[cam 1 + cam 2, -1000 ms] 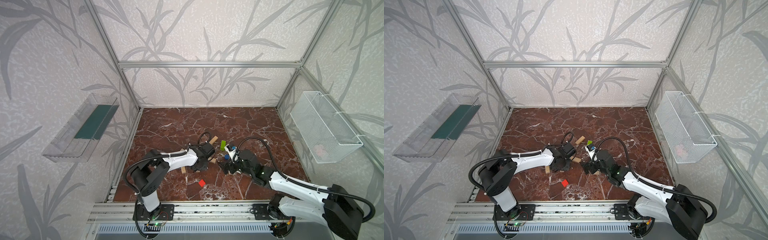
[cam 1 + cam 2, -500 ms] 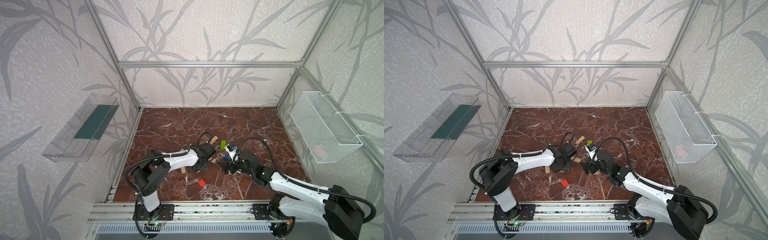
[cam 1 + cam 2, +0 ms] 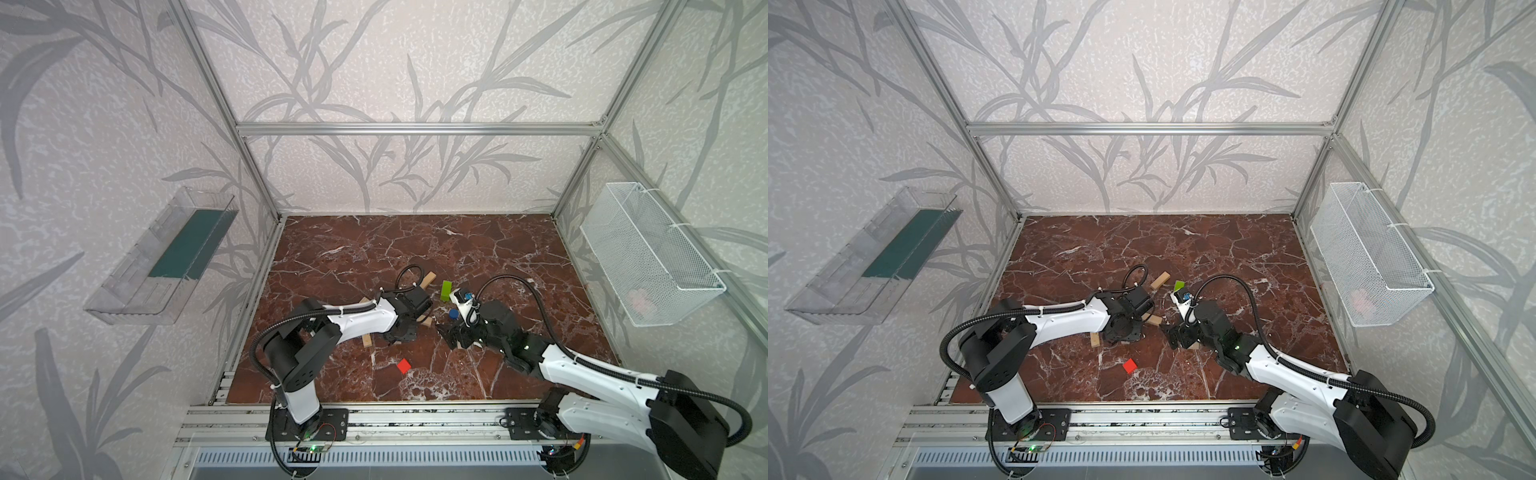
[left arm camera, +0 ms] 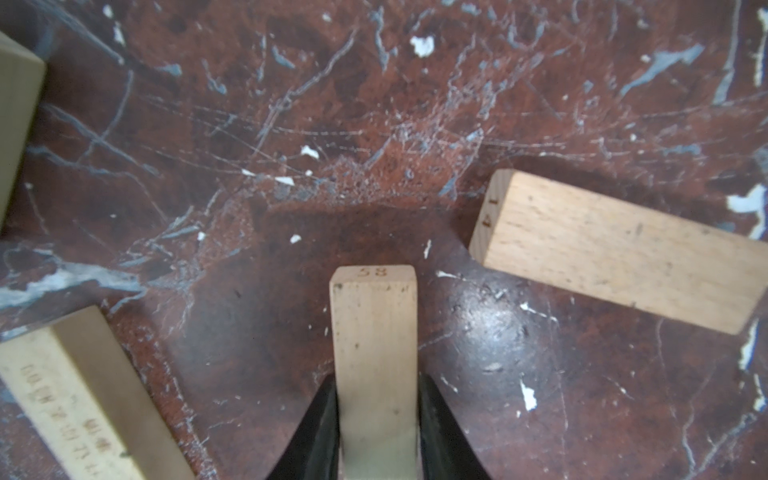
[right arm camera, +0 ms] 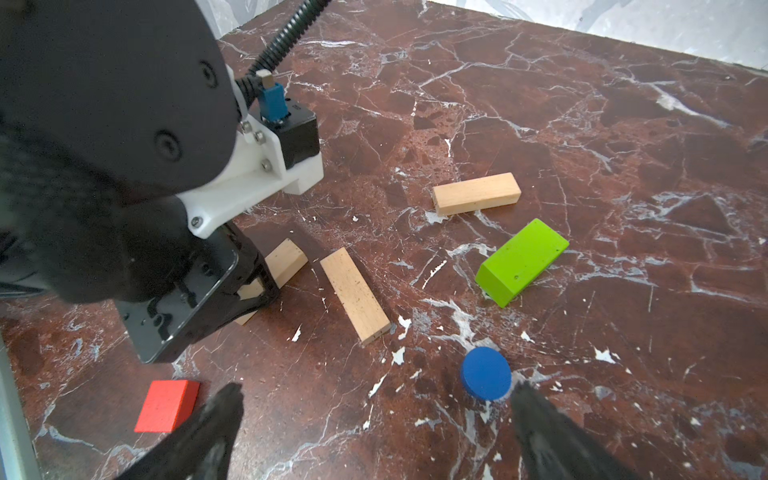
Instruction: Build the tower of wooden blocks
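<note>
Lab test cell: aluminium frame [image 3: 415, 129]

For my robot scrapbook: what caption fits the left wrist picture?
Pale plank stamped 58 sits between fingers of the left tool on red marble.

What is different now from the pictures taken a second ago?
Nothing visibly moved. The left gripper, a pale plank between its jaws, and the open right gripper stay in place. The red cube, lime-green oblong and blue piece lie where they were.
</note>
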Motion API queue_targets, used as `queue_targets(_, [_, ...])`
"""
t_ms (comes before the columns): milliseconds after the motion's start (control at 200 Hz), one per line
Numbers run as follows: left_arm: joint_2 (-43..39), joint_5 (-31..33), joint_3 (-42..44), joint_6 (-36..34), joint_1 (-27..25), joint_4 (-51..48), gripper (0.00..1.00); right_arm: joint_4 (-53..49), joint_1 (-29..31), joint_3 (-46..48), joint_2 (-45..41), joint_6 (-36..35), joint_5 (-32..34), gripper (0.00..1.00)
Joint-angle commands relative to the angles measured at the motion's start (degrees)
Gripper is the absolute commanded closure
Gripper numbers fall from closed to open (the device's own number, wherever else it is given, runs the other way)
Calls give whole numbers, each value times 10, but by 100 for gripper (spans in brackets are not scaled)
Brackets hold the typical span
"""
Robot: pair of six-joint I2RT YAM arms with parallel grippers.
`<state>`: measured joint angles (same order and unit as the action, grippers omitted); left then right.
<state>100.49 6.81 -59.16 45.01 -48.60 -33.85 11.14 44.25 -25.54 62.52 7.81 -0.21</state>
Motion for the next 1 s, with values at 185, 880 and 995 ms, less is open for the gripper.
queue_targets(185, [-5,12,-18,1,-3,-14,65,14,2,1,-2,-4,5,1])
queue_targets(880, [-205,24,15,-23,-2,-46,40,-133,1,-87,2,47,-2,1])
queue_targets(995, [-261,25,50,-32,-2,-26,34,-161,3,-122,27,62,-46,0])
